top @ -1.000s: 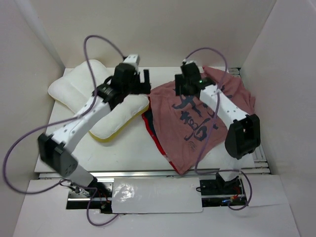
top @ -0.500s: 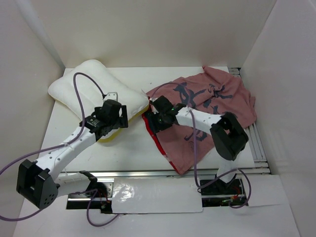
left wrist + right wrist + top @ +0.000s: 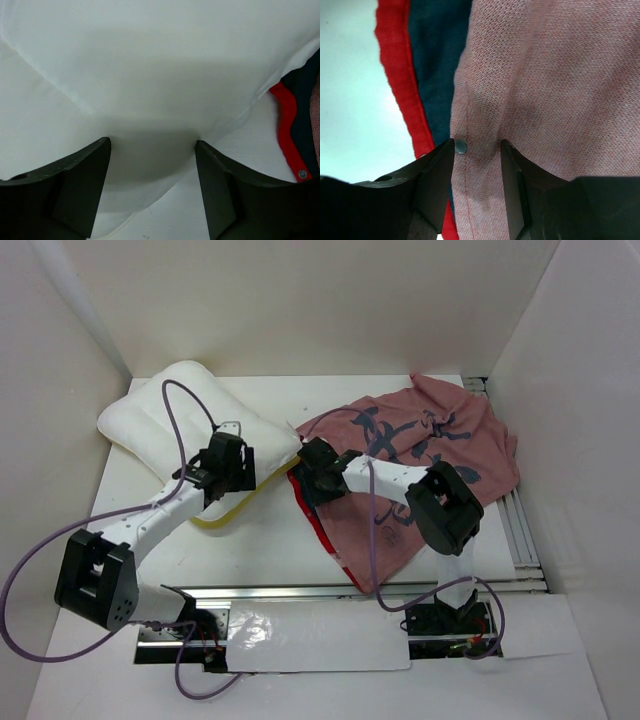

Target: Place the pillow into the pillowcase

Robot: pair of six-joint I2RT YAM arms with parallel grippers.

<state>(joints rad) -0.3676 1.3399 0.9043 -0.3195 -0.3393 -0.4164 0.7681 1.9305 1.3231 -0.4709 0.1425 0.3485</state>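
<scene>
The white pillow [image 3: 180, 410] lies at the back left, its pale yellow edge [image 3: 236, 508] facing the near side. My left gripper [image 3: 236, 464] is open at the pillow's near right corner. In the left wrist view its jaws [image 3: 152, 150] stand wide, one on each side of the pillow's [image 3: 150, 60] rounded rim. The pillowcase [image 3: 430, 440] is spread at the right, faded pink side up with dark blue marks. My right gripper [image 3: 310, 478] is at its left hem. There the jaws [image 3: 477, 147] are open but narrow, astride the pink hem [image 3: 485, 190] beside a snap button [image 3: 461, 146].
White walls close in the table [image 3: 250, 550] at the left, back and right. The pillowcase's bright red lining [image 3: 320, 528] shows along its left edge, with a dark blue band [image 3: 437, 60] inside it. A metal rail [image 3: 300, 592] runs along the near edge.
Both arms came down and toward the near side. The left gripper reached the pillow's near right corner. The right gripper moved to the pillowcase's left hem and its jaws narrowed.
</scene>
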